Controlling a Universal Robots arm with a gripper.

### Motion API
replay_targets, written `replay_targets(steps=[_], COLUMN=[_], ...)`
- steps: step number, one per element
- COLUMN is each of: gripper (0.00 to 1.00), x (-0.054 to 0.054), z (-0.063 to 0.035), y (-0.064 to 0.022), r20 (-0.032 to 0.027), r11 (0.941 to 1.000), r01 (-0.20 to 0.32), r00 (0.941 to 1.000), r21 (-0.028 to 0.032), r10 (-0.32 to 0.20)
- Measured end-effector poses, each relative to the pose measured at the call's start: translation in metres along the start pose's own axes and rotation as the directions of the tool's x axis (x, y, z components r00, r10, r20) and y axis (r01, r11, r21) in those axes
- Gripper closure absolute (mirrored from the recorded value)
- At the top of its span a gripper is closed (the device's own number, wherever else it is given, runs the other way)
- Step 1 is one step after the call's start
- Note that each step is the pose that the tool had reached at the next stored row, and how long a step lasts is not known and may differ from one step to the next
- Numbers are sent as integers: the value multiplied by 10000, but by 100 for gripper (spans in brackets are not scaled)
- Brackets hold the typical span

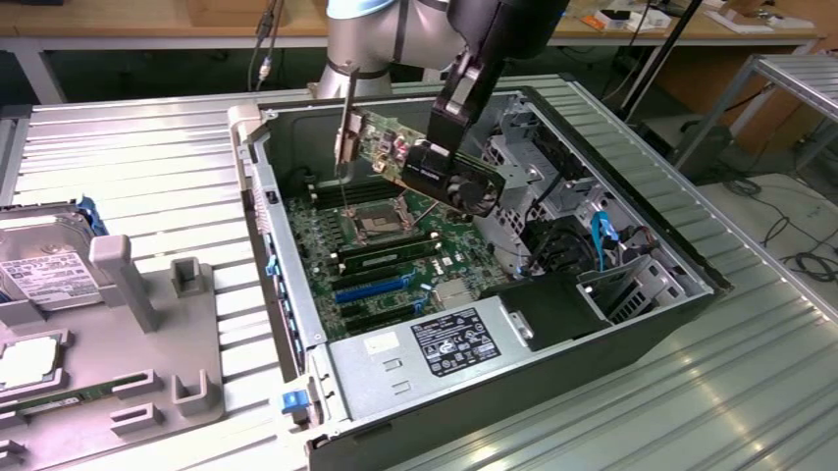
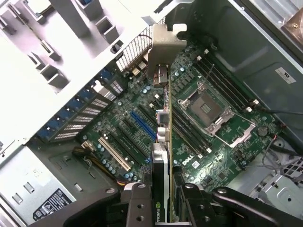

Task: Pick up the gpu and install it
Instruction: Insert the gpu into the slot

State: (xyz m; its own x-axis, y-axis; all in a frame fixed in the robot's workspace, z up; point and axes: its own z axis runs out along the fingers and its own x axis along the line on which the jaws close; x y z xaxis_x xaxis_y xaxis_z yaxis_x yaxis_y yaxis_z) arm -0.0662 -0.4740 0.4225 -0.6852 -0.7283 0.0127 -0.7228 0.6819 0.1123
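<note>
Black jaws clench the thin green-black gpu card with its silver end bracket [image 2: 164, 118], holding it edge-down above the green motherboard [image 2: 189, 163] inside the open black computer case [image 1: 550, 378], which also houses a grey labelled power supply [image 1: 380, 373].

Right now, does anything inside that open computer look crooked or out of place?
The gpu is not in a slot: it hangs tilted above the motherboard, clamped in the robot's jaws. The processor socket sits bare, with no cooler on it. Nothing looks spilled or broken.
</note>
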Motion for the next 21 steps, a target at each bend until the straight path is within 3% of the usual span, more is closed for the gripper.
replay_targets(steps=[5,7,10,12,13,15,20,21], gripper=[73,73,73,73,73,73,73,73], x=[-1,-3,-3,-3,-3,-3,-3,-3], z=[0,0,1,4,4,5,6,6], y=[0,3,2,2,3,2,2,2], r20=[3,93,248,224,180,161,380,385], r11=[9999,9997,9982,9932,9871,9809,9626,9593], r01=[138,225,570,1138,1582,1932,2707,2823], r00=[9999,9997,9980,9932,9872,9810,9619,9585], r21=[17,45,201,234,240,237,109,115], r10=[-138,-225,-575,-1144,-1587,-1936,-2709,-2825])
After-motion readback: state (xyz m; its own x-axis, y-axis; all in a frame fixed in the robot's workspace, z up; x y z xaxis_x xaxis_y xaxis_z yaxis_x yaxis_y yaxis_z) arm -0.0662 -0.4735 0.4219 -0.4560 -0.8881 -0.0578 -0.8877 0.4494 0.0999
